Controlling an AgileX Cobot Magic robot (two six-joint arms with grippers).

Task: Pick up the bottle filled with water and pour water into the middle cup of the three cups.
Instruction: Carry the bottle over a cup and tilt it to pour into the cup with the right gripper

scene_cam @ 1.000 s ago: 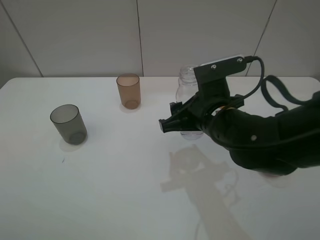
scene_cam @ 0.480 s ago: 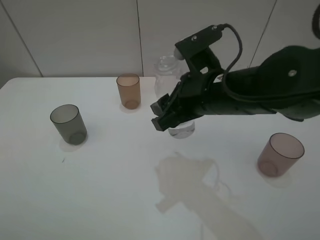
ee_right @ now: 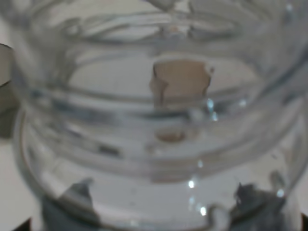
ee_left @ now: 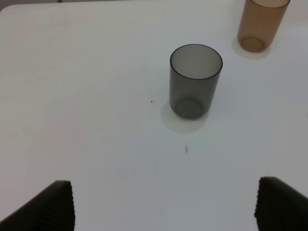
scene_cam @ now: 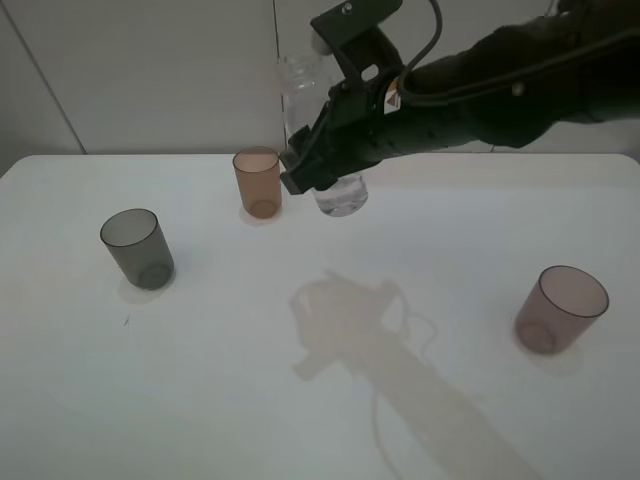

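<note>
My right gripper (scene_cam: 322,165) is shut on the clear capless bottle (scene_cam: 338,192) and holds it in the air, just right of the orange-brown middle cup (scene_cam: 257,181). The bottle leans a little, its open neck (scene_cam: 298,76) toward that cup's side. In the right wrist view the bottle (ee_right: 159,125) fills the picture, and the orange-brown cup (ee_right: 181,81) shows through it. The smoky grey cup (scene_cam: 137,248) stands at the left and the pinkish-mauve cup (scene_cam: 561,308) at the right. My left gripper (ee_left: 166,209) is open and empty, back from the grey cup (ee_left: 195,80).
The white table (scene_cam: 220,380) meets a light panelled wall (scene_cam: 150,70) just behind the orange-brown cup. My right arm (scene_cam: 500,90) reaches in from the upper right above the table. The orange-brown cup (ee_left: 261,24) shows at the left wrist view's far corner.
My right gripper has lifted the bottle off the table and carried it left and back, from the middle of the table to next to the orange-brown cup. The cups have not moved.
</note>
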